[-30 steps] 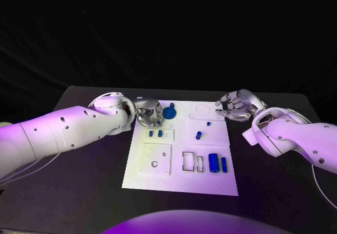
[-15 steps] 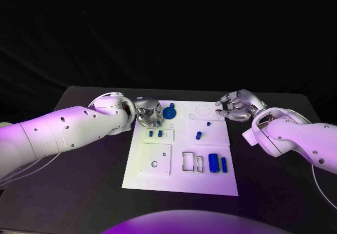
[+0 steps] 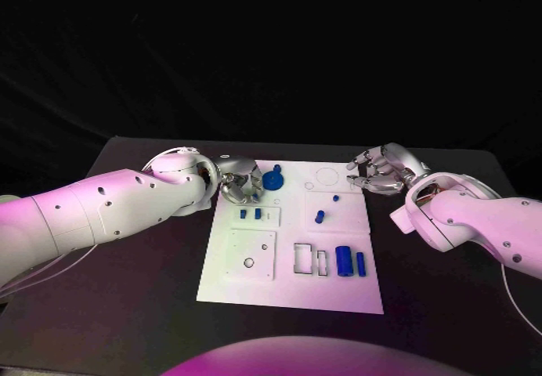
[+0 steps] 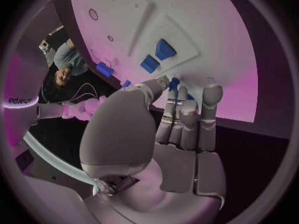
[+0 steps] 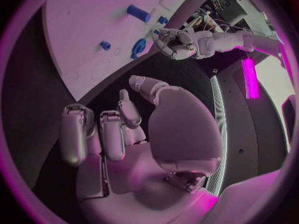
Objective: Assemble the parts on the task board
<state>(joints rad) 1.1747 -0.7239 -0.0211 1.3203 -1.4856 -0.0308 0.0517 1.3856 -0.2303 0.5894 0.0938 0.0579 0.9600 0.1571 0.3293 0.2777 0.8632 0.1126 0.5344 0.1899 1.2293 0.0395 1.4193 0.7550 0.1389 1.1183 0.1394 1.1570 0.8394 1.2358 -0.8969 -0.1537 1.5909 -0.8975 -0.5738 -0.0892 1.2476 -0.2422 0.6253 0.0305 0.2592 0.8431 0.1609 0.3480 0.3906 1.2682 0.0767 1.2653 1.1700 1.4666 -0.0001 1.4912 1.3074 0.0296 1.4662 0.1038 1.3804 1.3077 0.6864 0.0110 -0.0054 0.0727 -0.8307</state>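
The white task board [image 3: 291,291] lies in the middle of the black table. My left hand [image 3: 240,182] is at the board's far left corner and pinches a small blue peg; a blue round part [image 3: 272,181] lies on the board beside the hand. In the left wrist view the thumb and fingertips [image 4: 179,94] meet on that small blue peg [image 4: 174,81]. My right hand [image 3: 382,171] hovers at the board's far right edge, fingers loosely bent and holding nothing. The right wrist view shows my right hand [image 5: 118,129], the left hand [image 5: 182,40] and the round part [image 5: 138,48].
Two small blue blocks [image 3: 250,213] sit in a plate near my left hand. Two small blue pieces [image 3: 319,217] lie mid-board. Two long blue parts [image 3: 350,262] stand beside rectangular slots [image 3: 305,259] near the front right. Bare black table surrounds the board.
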